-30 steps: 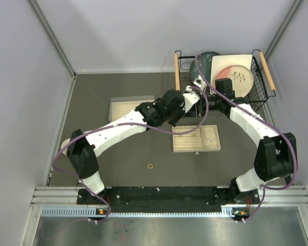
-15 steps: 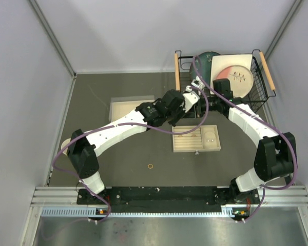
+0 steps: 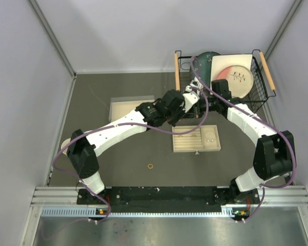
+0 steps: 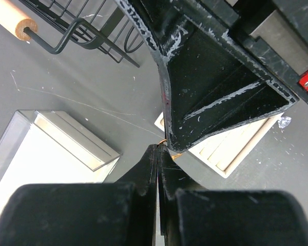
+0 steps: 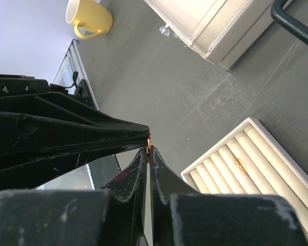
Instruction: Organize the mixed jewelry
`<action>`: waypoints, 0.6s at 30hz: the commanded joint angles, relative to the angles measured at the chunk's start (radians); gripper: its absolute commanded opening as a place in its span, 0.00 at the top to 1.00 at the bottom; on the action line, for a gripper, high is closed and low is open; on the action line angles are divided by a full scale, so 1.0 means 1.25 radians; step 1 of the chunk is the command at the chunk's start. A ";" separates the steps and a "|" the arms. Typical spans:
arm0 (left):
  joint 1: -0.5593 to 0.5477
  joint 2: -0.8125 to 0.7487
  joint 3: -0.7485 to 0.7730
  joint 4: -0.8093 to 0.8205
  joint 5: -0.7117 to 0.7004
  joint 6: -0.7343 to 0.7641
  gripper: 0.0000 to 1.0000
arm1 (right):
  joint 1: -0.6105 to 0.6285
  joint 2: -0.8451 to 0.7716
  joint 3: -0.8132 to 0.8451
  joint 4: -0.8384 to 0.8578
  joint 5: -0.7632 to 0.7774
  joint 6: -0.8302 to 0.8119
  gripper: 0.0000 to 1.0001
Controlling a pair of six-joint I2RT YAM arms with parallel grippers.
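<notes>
Apparently right hand (image 5: 149, 149) pinches ring (image 5: 149, 138)

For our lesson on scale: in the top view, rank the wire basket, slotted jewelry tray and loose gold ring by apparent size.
Largest to smallest:
1. wire basket
2. slotted jewelry tray
3. loose gold ring

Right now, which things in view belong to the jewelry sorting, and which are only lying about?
Job: held gold ring; loose gold ring on the table; slotted tray.
Lying about: yellow cup; wire basket with a plate; white box.
</notes>
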 commanded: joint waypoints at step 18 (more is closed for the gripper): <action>0.031 -0.153 -0.040 0.109 0.151 -0.011 0.53 | 0.014 -0.064 0.030 -0.041 0.073 -0.066 1.00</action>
